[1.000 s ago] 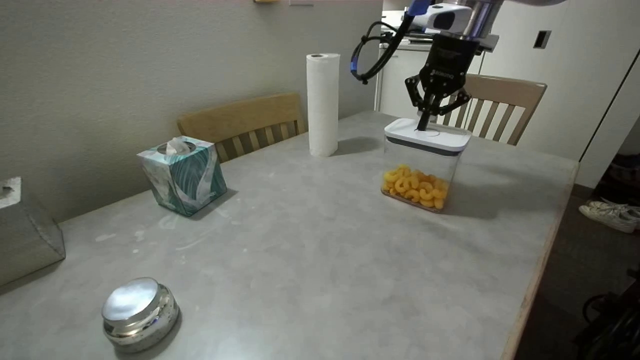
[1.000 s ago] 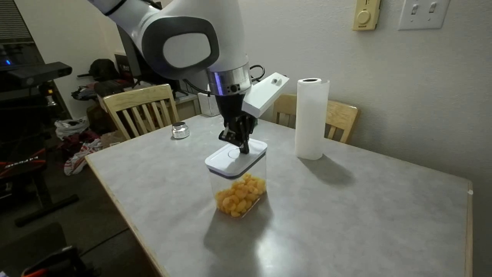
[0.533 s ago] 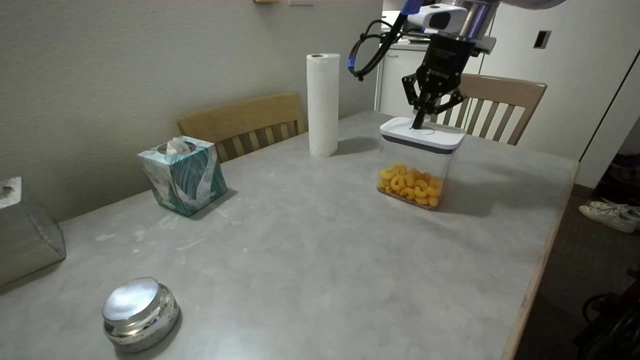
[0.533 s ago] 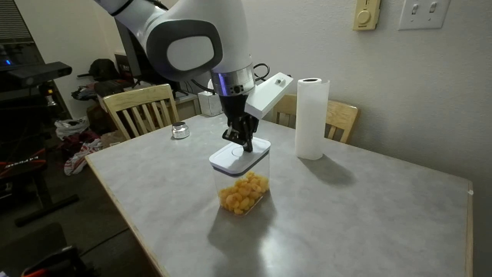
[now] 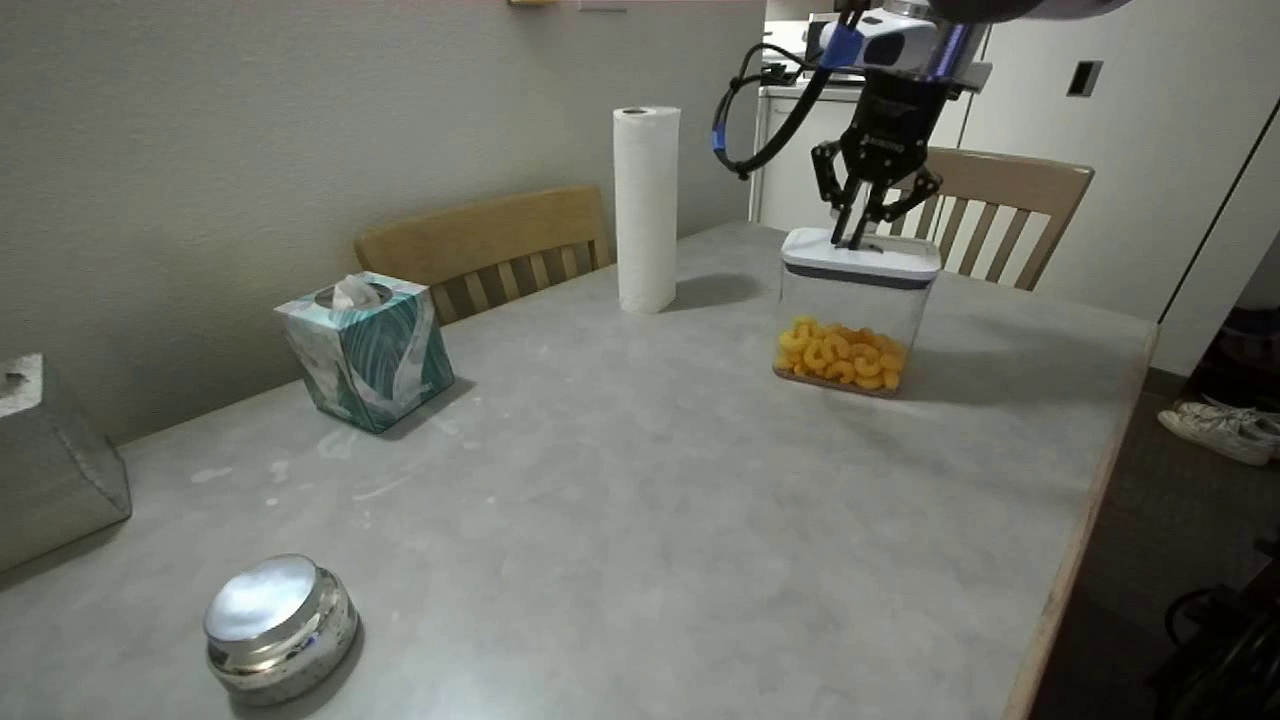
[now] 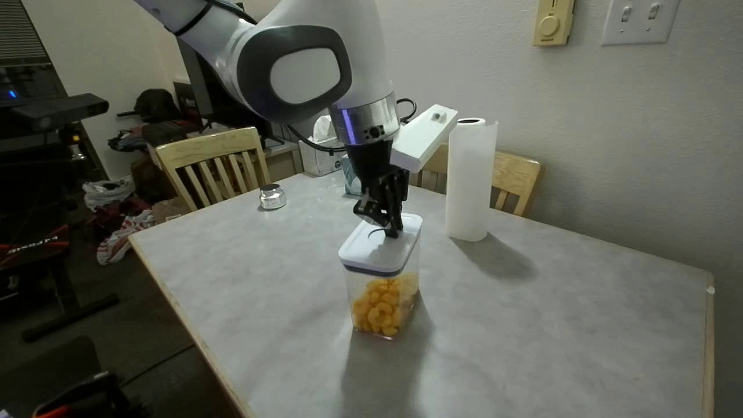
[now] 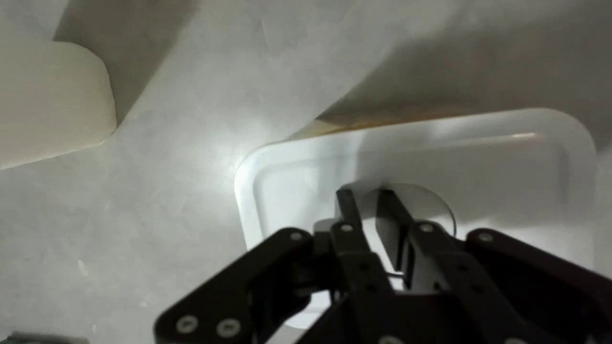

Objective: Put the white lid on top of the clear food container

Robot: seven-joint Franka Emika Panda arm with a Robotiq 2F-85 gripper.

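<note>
Grey bench (image 5: pixel 600 500), well inside its edges: white lid (image 5: pixel 890 262) atop clear food container (image 5: pixel 855 310).
Fingers (image 7: pixel 349 210) barely apart, empty, likely for pressing its button (image 7: pixel 430 205).

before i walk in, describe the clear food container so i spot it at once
Above the grey table is the end effector. Below it, under the white lid, stands the clear food container. Unlike the paper towel roll, it is transparent, with yellow pieces inside.

The round-cornered white lid (image 6: pixel 373 251) lies flat atop the upright clear food container (image 5: pixel 852 318), yellow-orange low inside.
</note>
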